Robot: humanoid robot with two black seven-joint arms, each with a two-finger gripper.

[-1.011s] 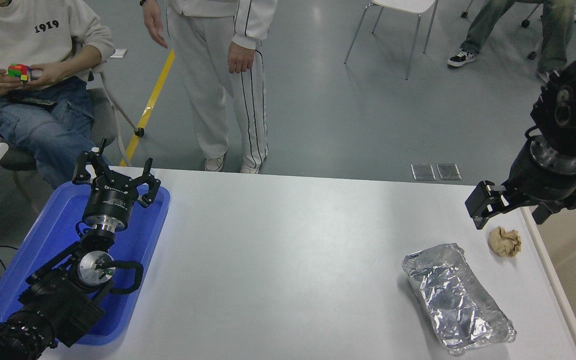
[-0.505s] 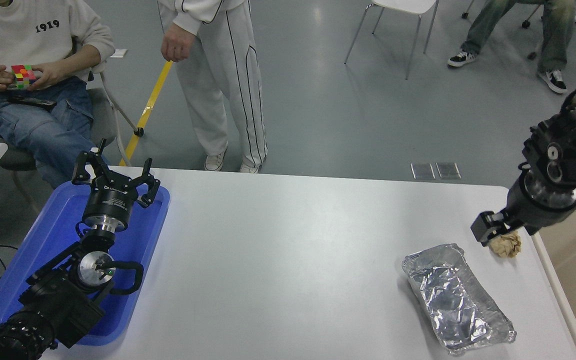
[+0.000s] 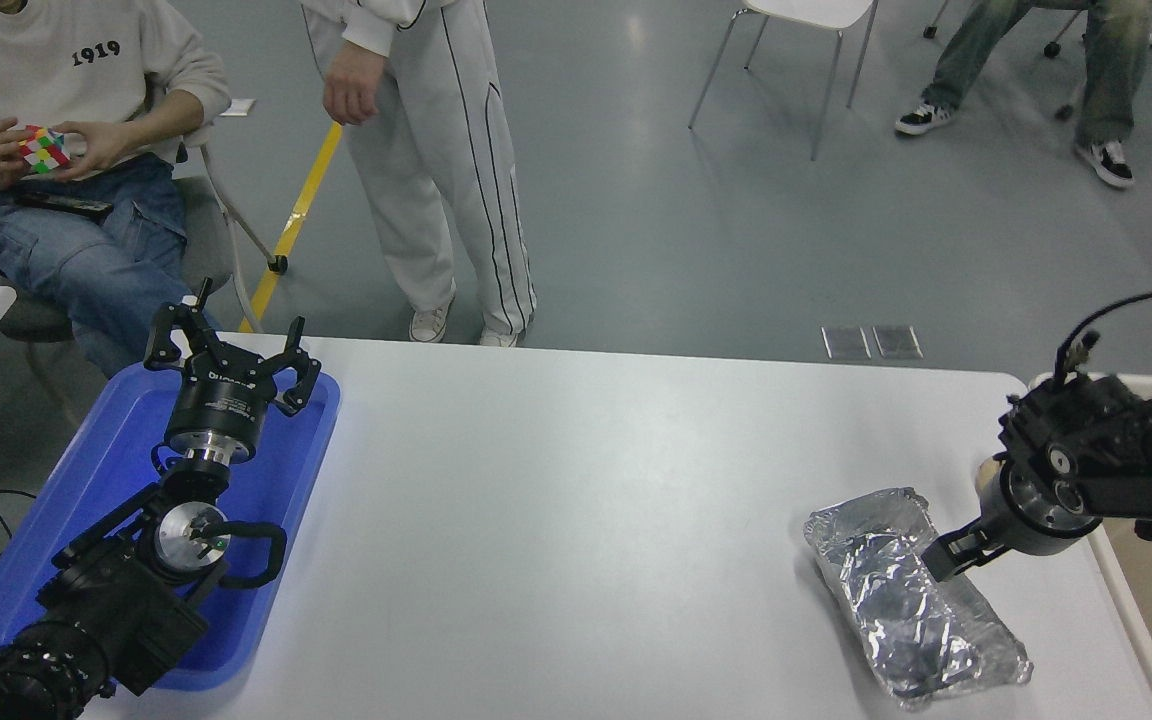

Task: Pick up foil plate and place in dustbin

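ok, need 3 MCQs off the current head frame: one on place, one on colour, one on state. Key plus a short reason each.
1. Where does the foil plate lie?
A. on the table's right part, near the front edge
B. in the blue tray
C. inside the dustbin

2. What colour is the tray under the left gripper?
A. green
B. blue
C. red

3. What is the state of the left gripper?
A. shut on the foil plate
B. shut on a paper ball
C. open, holding nothing

Key:
1 A: the foil plate sits on the white table, beside the dustbin, with the right gripper at its rim.
2 B: the blue tray shows around the parked left arm.
3 C: its fingers are spread above the tray with nothing between them.
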